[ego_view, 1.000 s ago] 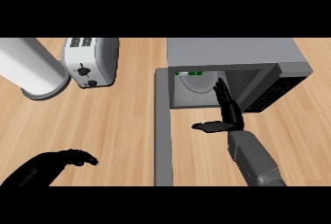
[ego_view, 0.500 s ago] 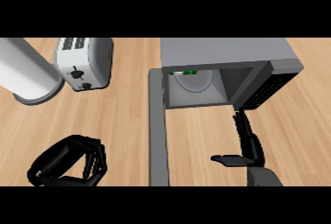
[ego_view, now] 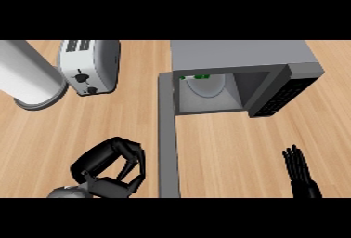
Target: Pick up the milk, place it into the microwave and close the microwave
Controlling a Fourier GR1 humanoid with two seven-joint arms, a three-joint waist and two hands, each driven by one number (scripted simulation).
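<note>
The microwave [ego_view: 233,69] stood open with the milk [ego_view: 204,86] inside, bare bench [ego_view: 233,148] before it, left hand [ego_view: 109,169] curled empty, right hand [ego_view: 300,169] straight-fingered.

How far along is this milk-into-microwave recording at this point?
Done: a white, green-topped milk carton sits inside the grey microwave. In hand: nothing; the black left hand is curled on nothing and the black right hand is straight-fingered near the lower edge. Left: closing the open microwave door.
</note>
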